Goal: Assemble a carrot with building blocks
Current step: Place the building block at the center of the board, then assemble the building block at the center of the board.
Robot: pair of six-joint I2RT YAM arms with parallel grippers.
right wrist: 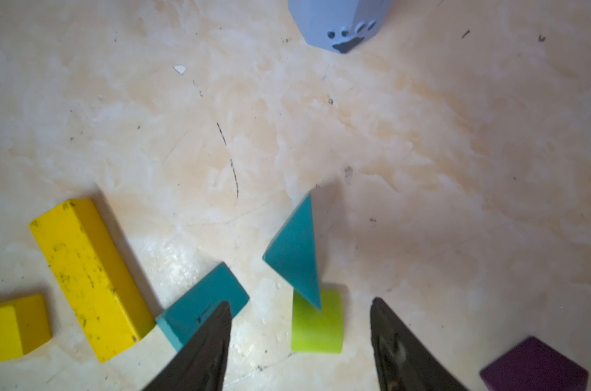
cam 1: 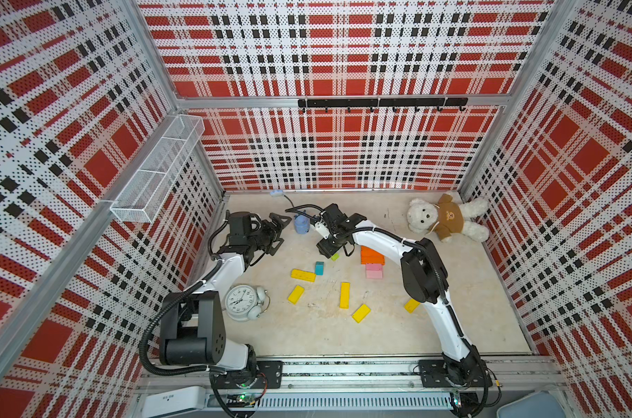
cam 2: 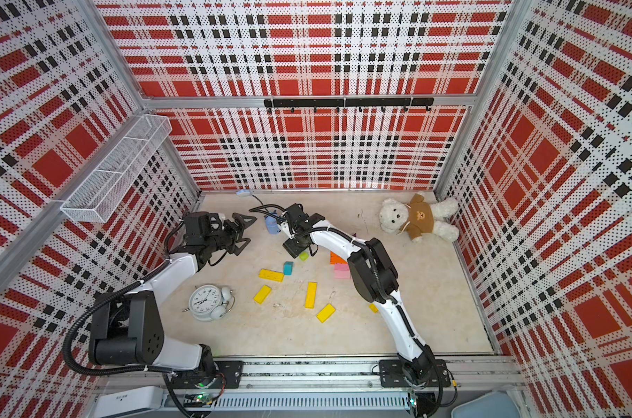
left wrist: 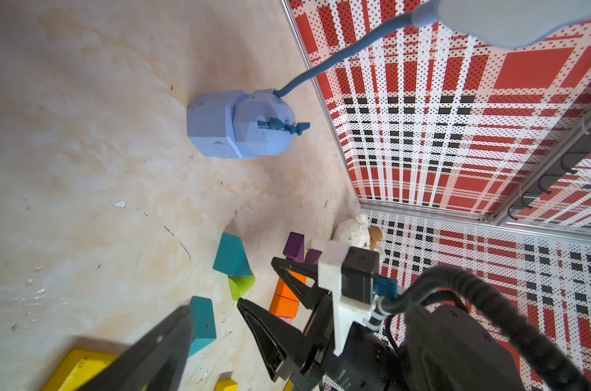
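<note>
Right gripper (right wrist: pixel 300 301) hovering parted and empty over lime-green stub (right wrist: pixel 316 328), stub touching teal triangle (right wrist: pixel 294 250) on counter (right wrist: pixel 422 135), left gripper (cam 1: pixel 279 232) hanging wide open, empty

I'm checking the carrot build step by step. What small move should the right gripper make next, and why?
Probably draw the right gripper straight back with its jaws apart. They are open and hold nothing, and the teal triangle touches the lime-green block that lies between them in the right wrist view; a sideways move could knock it.
</note>
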